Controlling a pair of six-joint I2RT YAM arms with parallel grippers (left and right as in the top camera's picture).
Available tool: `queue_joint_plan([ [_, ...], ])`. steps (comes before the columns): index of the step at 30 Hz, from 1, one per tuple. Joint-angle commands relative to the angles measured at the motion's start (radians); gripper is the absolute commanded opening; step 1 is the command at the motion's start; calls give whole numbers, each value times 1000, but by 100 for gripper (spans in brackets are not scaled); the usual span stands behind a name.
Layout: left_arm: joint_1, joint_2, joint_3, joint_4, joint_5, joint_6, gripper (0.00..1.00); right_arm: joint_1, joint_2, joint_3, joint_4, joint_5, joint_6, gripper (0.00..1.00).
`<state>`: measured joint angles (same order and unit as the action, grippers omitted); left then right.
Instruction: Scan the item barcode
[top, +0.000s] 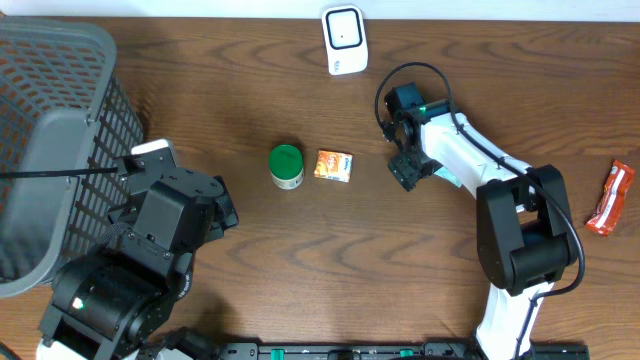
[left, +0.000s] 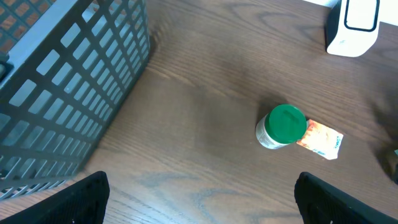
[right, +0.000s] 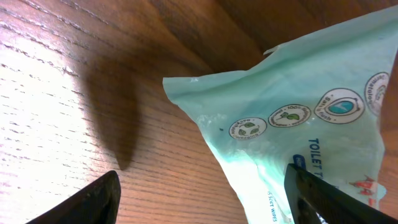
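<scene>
Your wipes packet (right: 311, 112) is a soft, pale mint-green pouch with a crinkled, sealed edge, a row of small round emblems across its face and dark blue lettering that begins "TOILET"; no barcode shows on the side facing up. It lies flat on the surface (top: 300, 260), under your right hand (right: 202, 180). That hand's fingers stand wide apart: one corner of the packet points into the gap between them, the right-side finger sits over the packet's face and the other hangs over bare wood, so nothing is gripped. From overhead, only a sliver of the packet shows beside the right arm, right of centre. The white scanner (top: 343, 40) stands at the far edge, well apart from it. Your left hand (left: 199, 202) is spread wide too and holds nothing. The surface is dark brown wood grain; it also carries a grey basket (top: 50, 130) on the left, a green-lidded jar (top: 286, 165) just beside an orange sachet (top: 334, 165) in the middle, and a red bar (top: 610, 197) on the far right.
</scene>
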<state>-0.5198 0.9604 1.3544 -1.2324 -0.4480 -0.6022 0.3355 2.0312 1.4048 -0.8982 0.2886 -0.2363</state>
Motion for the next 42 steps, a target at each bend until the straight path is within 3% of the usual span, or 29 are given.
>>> queue_joint_plan([
  [1,4,-1,6,-6,-18,6,95,-13,-31,44,-14,21,-16,79],
  [16,4,-1,6,-5,-18,6,95,-122,-30,87,-20,27,-85,79],
  [19,4,-1,6,-5,-18,6,96,-153,-30,85,-23,-61,-103,72],
  [27,4,-1,6,-5,-18,6,95,-171,-30,77,-19,-123,-105,27],
  [30,4,-1,6,-6,-17,6,95,-173,-30,77,-18,-131,-101,3],
  [42,4,-1,6,-11,-17,6,95,-186,-30,31,-26,-299,-44,1],
])
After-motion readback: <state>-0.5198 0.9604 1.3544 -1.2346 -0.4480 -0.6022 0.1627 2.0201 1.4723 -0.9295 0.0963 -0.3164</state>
